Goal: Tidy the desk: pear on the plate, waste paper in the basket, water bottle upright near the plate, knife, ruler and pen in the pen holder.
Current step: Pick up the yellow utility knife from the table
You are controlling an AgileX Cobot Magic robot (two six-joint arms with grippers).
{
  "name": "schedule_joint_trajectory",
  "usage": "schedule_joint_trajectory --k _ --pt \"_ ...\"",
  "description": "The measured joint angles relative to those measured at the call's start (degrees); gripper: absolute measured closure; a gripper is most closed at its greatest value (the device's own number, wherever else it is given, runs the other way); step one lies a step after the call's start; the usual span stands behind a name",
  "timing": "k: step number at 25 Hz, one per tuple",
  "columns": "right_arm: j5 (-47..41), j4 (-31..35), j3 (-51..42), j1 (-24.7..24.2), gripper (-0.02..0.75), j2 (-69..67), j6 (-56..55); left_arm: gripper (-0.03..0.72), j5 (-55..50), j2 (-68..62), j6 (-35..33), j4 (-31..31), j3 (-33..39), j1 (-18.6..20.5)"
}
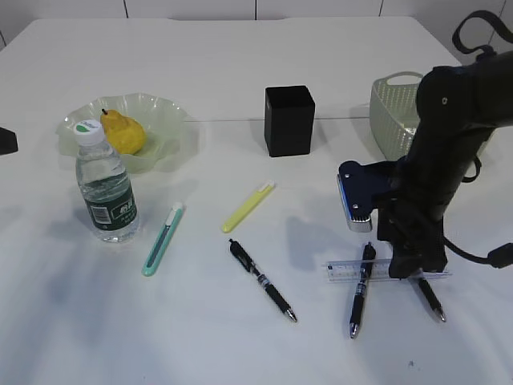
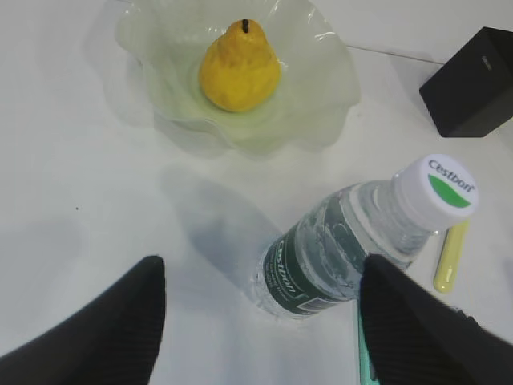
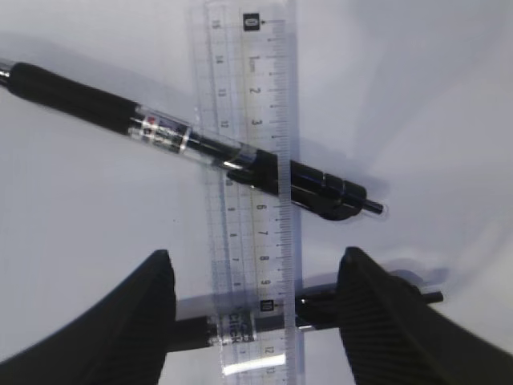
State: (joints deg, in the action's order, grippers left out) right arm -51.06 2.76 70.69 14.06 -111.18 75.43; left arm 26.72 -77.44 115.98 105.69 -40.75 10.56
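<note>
Three black pens lie nearest on the desk [image 1: 240, 72], a wide plain white tabletop: one loose pen [image 1: 263, 281] at front centre, a second pen [image 1: 361, 289] under the ruler [image 1: 353, 269], a third pen [image 1: 430, 298] partly hidden below the right arm.

Ruler: clear plastic, dark markings, laid flat across two pens (the wrist view shows it over both barrels).

Right gripper [image 3: 256, 321]: low over the ruler, fingers [image 3: 128, 321] spread either side of it, not touching it, nothing held.

Knife [image 1: 163, 239]: pale teal body, flat, front left, just right of the water bottle.

Yellow-green marker [image 1: 248, 206]: flat, mid-desk, between knife and pen holder.

Water bottle [image 1: 104, 188]: upright, white cap, dark green label, just in front of the plate.

Left gripper [image 2: 256, 313]: left of the bottle, jaws wide, empty (out of the exterior view).

Plate [image 1: 172, 120]: pale green, ruffled rim, left rear.

Pear [image 1: 123, 132]: yellow, stem up, on the plate.

Pen holder [image 1: 289, 120]: matte black box, upright, centre rear; contents not visible.

Basket [image 1: 393, 104]: grey-green, right rear, partly behind the arm; interior not visible.

Room: the desk's far edge meets a pale wall with dark vertical seams.
</note>
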Motion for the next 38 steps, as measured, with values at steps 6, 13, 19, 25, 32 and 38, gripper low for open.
schedule_joint_trajectory --k 6,13,19,25,32,38 --pt "0.1 -0.1 -0.6 -0.1 0.277 0.0 -1.7 0.151 0.0 0.0 -0.1 0.0 0.0 0.0" --pt "2.1 -0.4 -2.8 -0.1 0.278 0.0 -2.0 0.151 0.0 0.0 -0.1 0.0 0.0 0.0" --pt "4.1 -0.4 -2.8 -0.1 0.278 0.0 -2.0 0.151 0.0 0.0 -0.1 0.0 0.0 0.0" --pt "5.1 -0.6 -2.8 -0.1 0.278 0.0 -1.8 0.151 0.0 0.0 -0.1 0.0 0.0 0.0" --pt "5.1 -0.6 -2.8 -0.1 0.279 0.0 -1.5 0.151 0.0 0.0 -0.1 0.0 0.0 0.0" --pt "4.8 -0.6 -2.8 -0.1 0.279 0.0 -1.3 0.151 0.0 0.0 -0.1 0.0 0.0 0.0"
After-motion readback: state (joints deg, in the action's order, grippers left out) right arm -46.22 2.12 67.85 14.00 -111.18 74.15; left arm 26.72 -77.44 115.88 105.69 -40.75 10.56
